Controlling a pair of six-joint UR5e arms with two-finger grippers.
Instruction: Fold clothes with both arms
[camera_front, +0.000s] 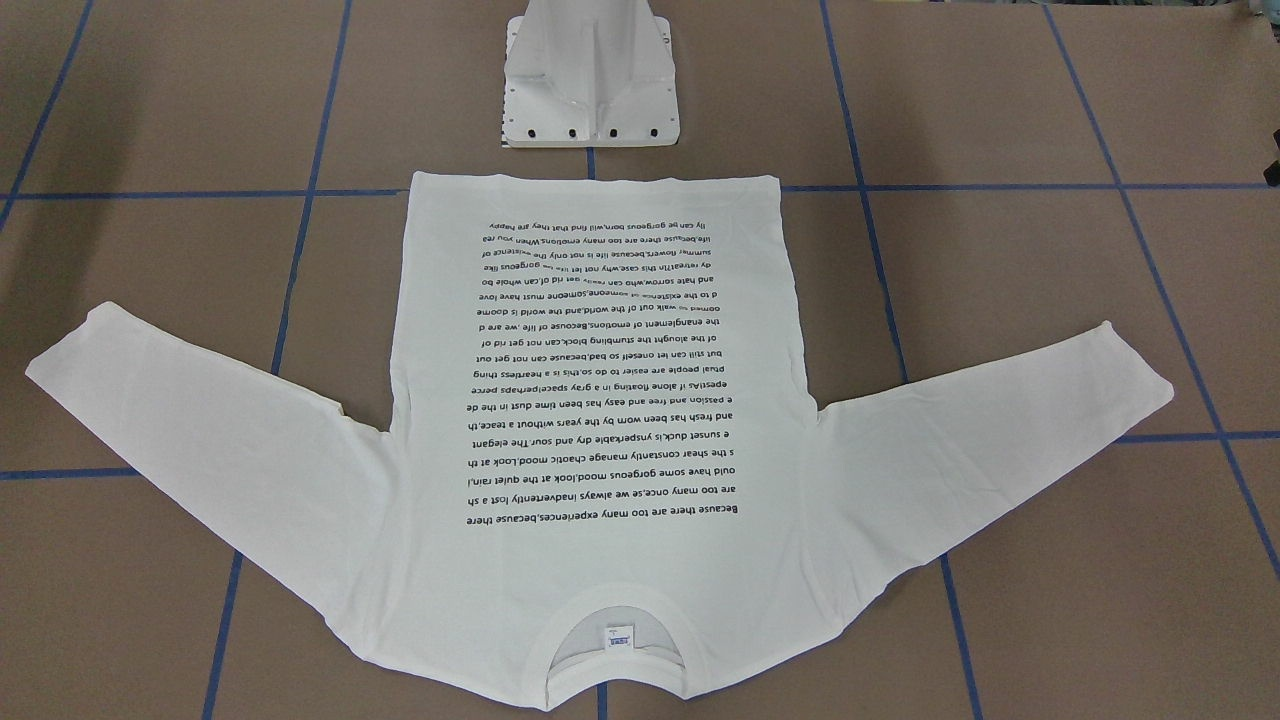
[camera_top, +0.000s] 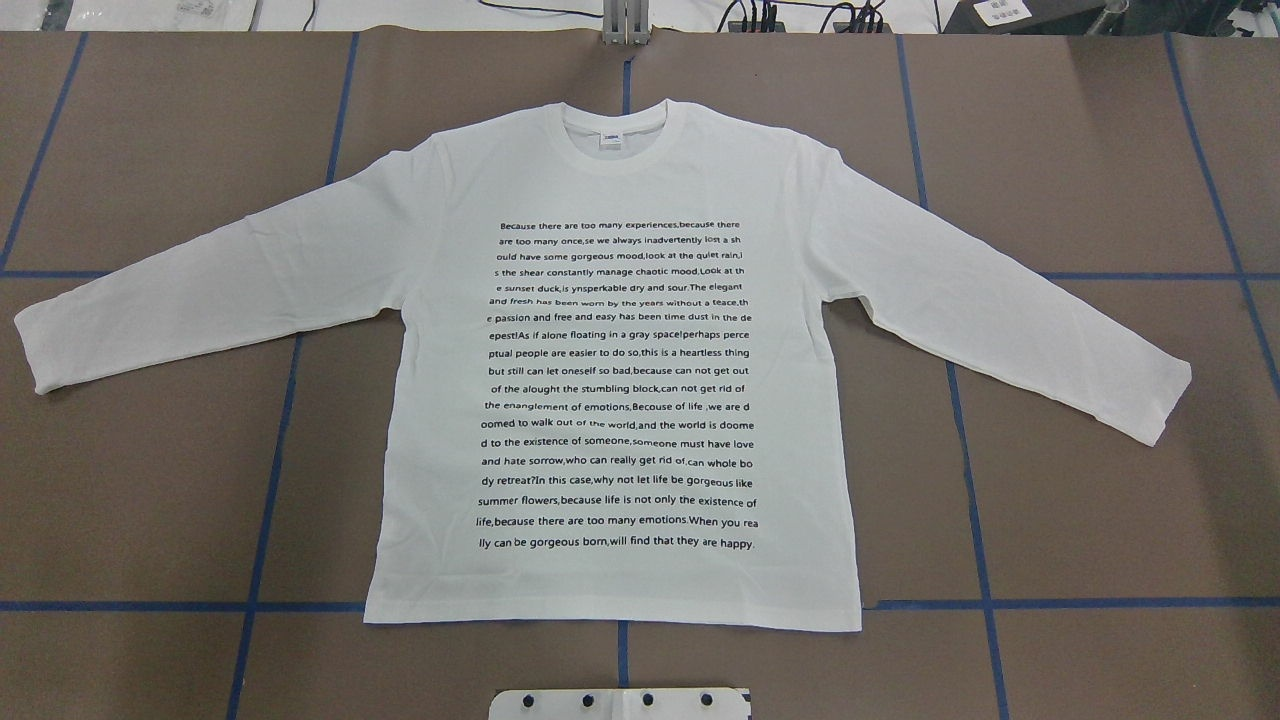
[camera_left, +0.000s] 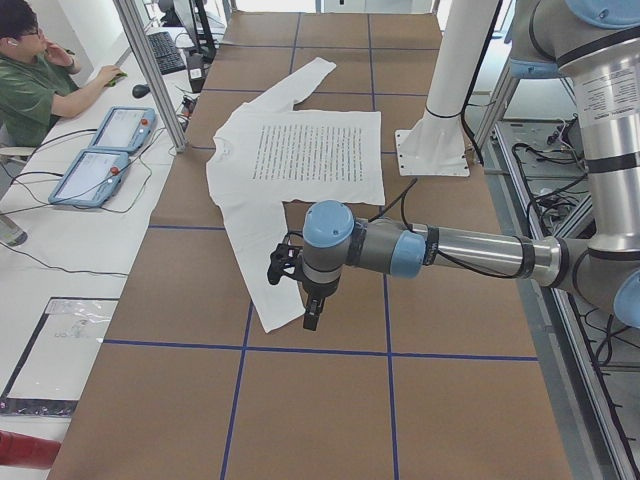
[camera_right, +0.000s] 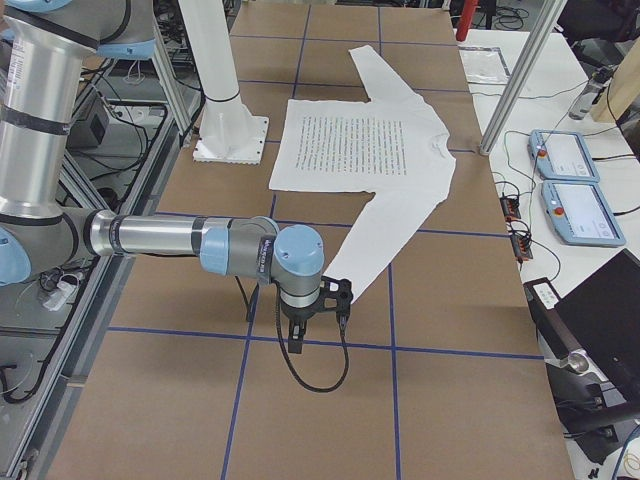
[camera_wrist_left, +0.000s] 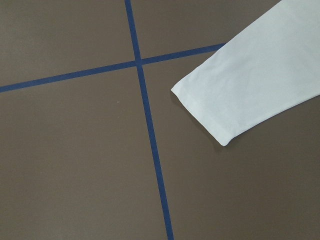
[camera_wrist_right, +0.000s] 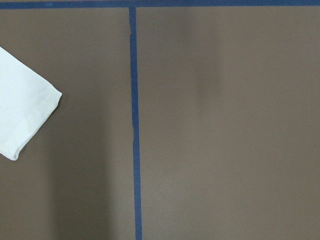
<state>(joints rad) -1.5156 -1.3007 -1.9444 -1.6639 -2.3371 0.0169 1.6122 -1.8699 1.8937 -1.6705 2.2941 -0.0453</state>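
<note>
The white long-sleeved T-shirt (camera_top: 620, 380) lies flat on the brown table, printed text up, both sleeves spread out, collar and neck label on the far side from the robot's base. It also shows in the front-facing view (camera_front: 600, 420). The left arm's gripper (camera_left: 311, 318) hangs above the end of the near sleeve; it is open. Its wrist view holds that sleeve's cuff (camera_wrist_left: 235, 95). The right arm's gripper (camera_right: 297, 335) hovers just past the other sleeve's cuff (camera_wrist_right: 22, 120); it is open too. Neither gripper touches the cloth.
The white pedestal base (camera_front: 590, 95) stands just behind the shirt's hem. Blue tape lines (camera_top: 290, 400) grid the table. A person (camera_left: 30, 85) sits at a side bench with two teach pendants (camera_left: 100, 155). An aluminium post (camera_right: 520, 70) rises near the table's far edge.
</note>
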